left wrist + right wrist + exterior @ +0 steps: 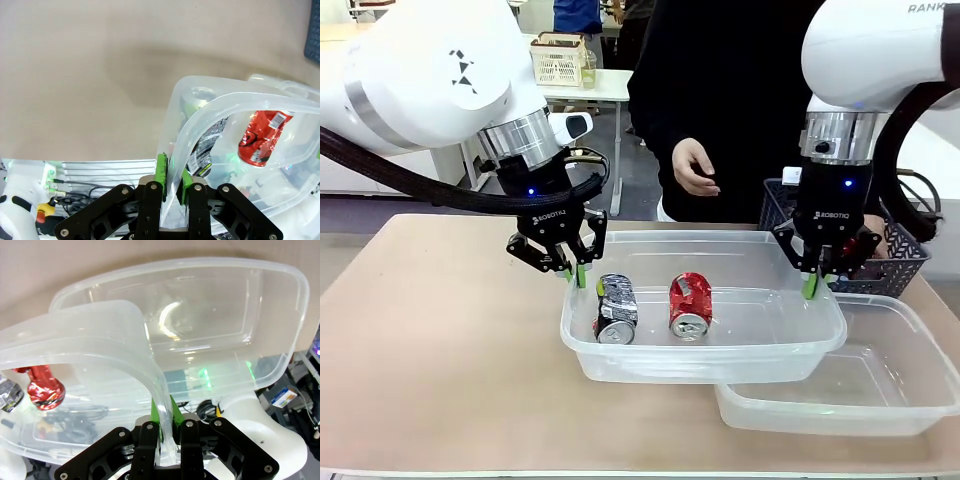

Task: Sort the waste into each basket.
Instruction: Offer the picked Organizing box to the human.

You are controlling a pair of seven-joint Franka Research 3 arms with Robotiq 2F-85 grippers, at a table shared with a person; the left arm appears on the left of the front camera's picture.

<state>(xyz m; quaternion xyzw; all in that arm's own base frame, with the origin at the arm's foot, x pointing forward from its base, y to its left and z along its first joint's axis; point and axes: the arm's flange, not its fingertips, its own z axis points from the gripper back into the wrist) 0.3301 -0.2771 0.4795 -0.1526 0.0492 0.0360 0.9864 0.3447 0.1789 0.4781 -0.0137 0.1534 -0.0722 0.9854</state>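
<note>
A clear basket (720, 240) hangs lifted over the table between my two grippers. My left gripper (578, 272) is shut on its left rim, and the left wrist view shows the green pads (161, 170) pinching the wall (200, 115). My right gripper (812, 285) is shut on the right rim, which runs between its fingers (172, 412) in the right wrist view. Inside lie a dented red can (690, 305) (260, 137) (45, 387) and a crumpled black-and-silver piece of waste (616, 308) (205, 145). A second clear basket (880, 395) (215, 305) rests on the table, partly under the held one's right end.
A person stands at the far side with one hand (695, 165) held above the table edge. A dark blue lattice basket (905, 258) sits at the back right, behind my right gripper. The tan tabletop (440, 340) is bare on the left.
</note>
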